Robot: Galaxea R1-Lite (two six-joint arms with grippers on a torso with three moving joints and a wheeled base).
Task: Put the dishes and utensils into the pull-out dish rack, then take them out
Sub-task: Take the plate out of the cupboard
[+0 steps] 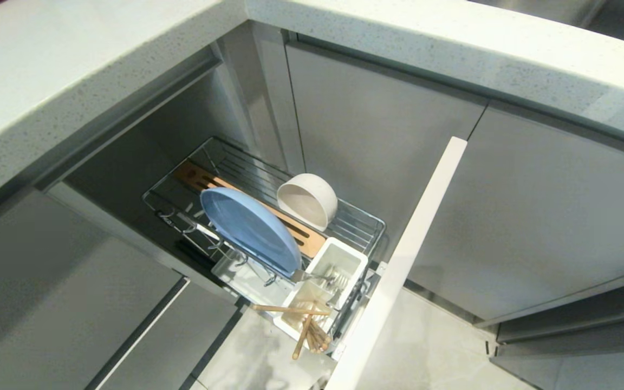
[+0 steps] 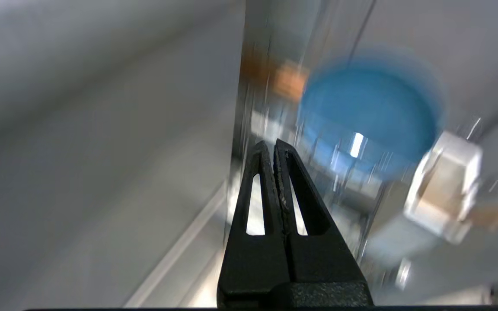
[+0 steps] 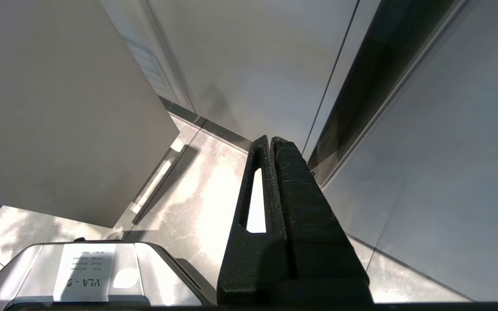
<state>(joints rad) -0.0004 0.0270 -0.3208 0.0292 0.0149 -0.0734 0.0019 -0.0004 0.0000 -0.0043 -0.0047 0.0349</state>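
1. Left gripper (image 2: 273, 144) has its jaws pressed right together with nothing in them. It's pointing toward the rack, though neither arm shows in the head view. Right gripper (image 3: 270, 140) is clamped together and empty too, hanging by the cabinet doors over the floor (image 3: 197, 203), parked.
2. The pull-out dish rack (image 1: 369, 225) is drawn out and fully loaded: the light-blue plate (image 1: 249, 230) stands on edge in the prongs, the white bowl (image 1: 307, 199) lies tipped on its side on the wire just behind the wooden strip (image 1: 304, 235).
3. The white utensil cup (image 1: 339, 265) sits at the front end with the silver cutlery (image 1: 325, 277) inside, and the chopsticks (image 1: 306, 325) poke out of its nearer section toward the front panel (image 1: 404, 265).
4. So my guess is loading is done and unloading is about to start. Plate's nearest, so the jaws need to spread before closing on its rim.
5. Around it: grey cabinet fronts, pale speckled countertop (image 1: 73, 81) above, marbled tile below.
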